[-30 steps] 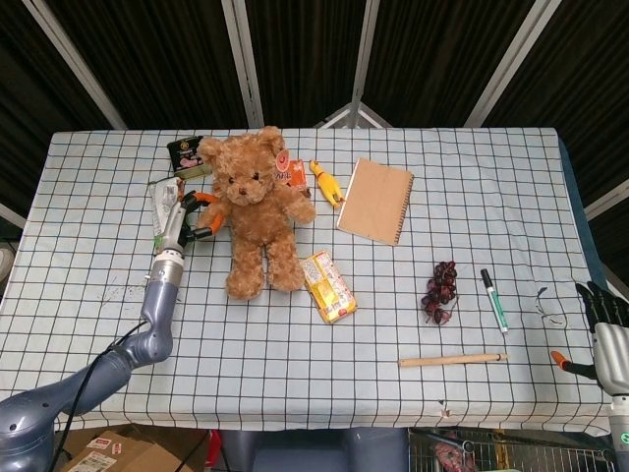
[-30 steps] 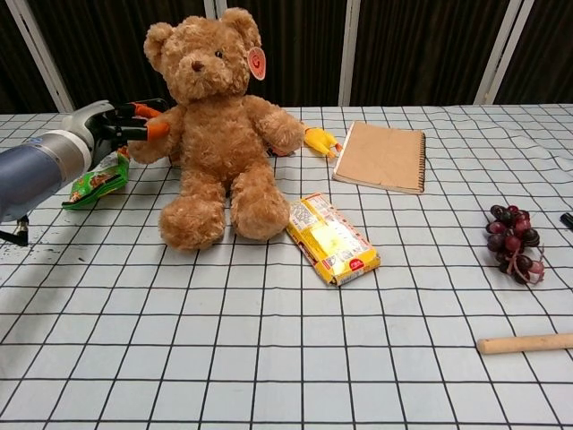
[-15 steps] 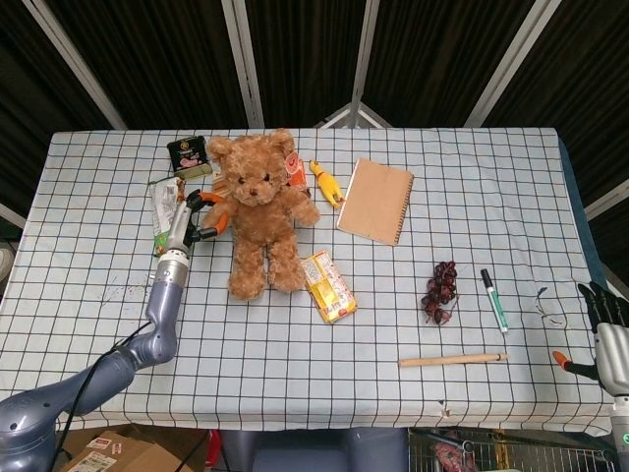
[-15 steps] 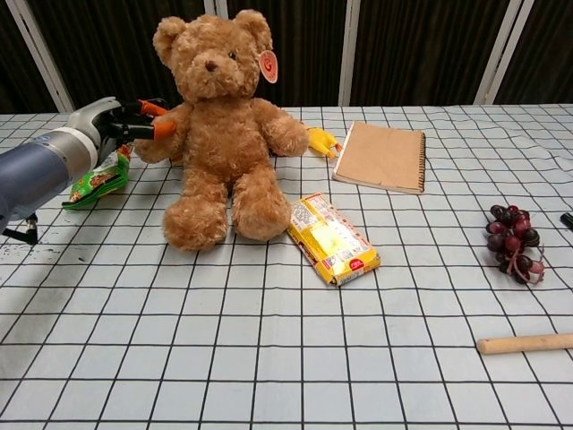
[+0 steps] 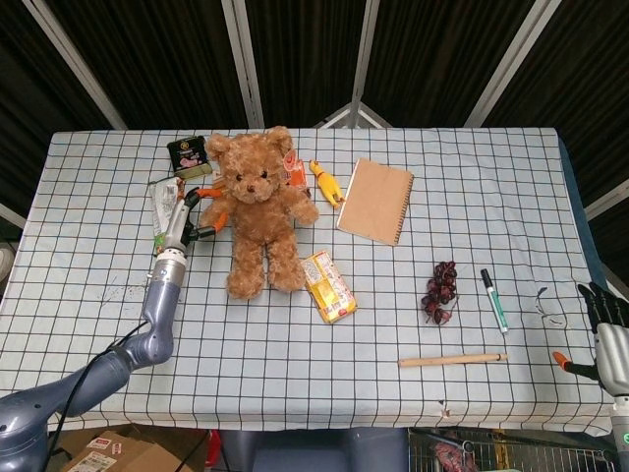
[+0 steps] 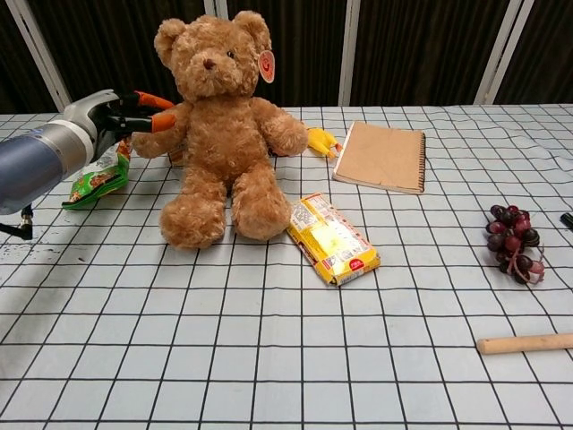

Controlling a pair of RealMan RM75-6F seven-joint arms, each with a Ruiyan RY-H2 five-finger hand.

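Left hand (image 6: 134, 112) has its orange-tipped fingers pinching the teddy bear's arm, out at the far left side of the checked table (image 5: 491, 167). You can see the same hand (image 5: 197, 211) from the head view, right up against the bear's side.

Going big to small from there: the teddy bear (image 6: 219, 134) is sitting upright near the back left of the table, legs pointing toward the robot, with a round tag by its ear. Next biggest is the brown spiral notebook (image 6: 383, 157), lying flat to the right of the bear and a bit apart from it. Then a yellow snack pack (image 6: 331, 239) just beside the bear's foot, angled. A green snack bag (image 6: 97, 177) lies under the left arm, near the hand. A dark tin (image 5: 189, 153) sits behind the bear's shoulder. A wooden stick (image 5: 452, 360) lies toward the front edge, a bunch of dark grapes (image 5: 440, 292) is right of the middle, and a marker (image 5: 494, 300) lies just beside them. A small yellow rubber chicken (image 5: 325, 183) lies between bear and notebook.

Right hand (image 5: 604, 329) hangs off the table's right front corner with its fingers spread, holding nothing.
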